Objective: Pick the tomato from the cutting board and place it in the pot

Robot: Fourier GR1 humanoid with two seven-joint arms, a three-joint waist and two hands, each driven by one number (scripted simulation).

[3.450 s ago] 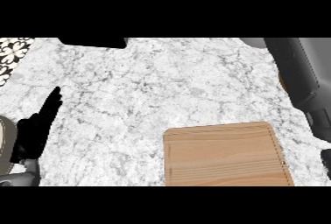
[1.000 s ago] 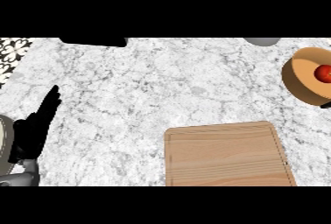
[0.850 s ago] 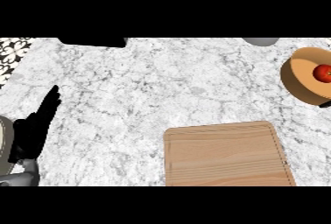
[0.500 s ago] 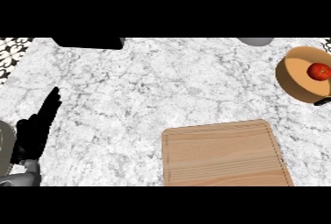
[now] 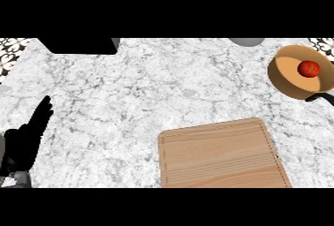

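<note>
Tomato (image 5: 309,68) sits inside the pot (image 5: 287,78), top right of my head view, well apart from the cutting board (image 5: 222,154). Board is bare wood, nothing on it, lying flat on the marble counter (image 5: 143,92) at lower centre. So I judge the placing done: the red fruit rests on the pot's floor, slightly right of middle, with the pot's dark handle poking out at its lower right.

Left hand (image 5: 23,143) shows at the lower left edge, fingers straight and pointing up, holding nothing. It reads as parked there, out of the way of the board and pot. Right hand I can't find anywhere in view, so no call on it.

Extras: a dark rectangular thing (image 5: 78,45) at the top left edge, a grey rounded thing (image 5: 246,41) at the top just left of the pot; can't tell what either is.

Nothing left to move, in my judgement.
</note>
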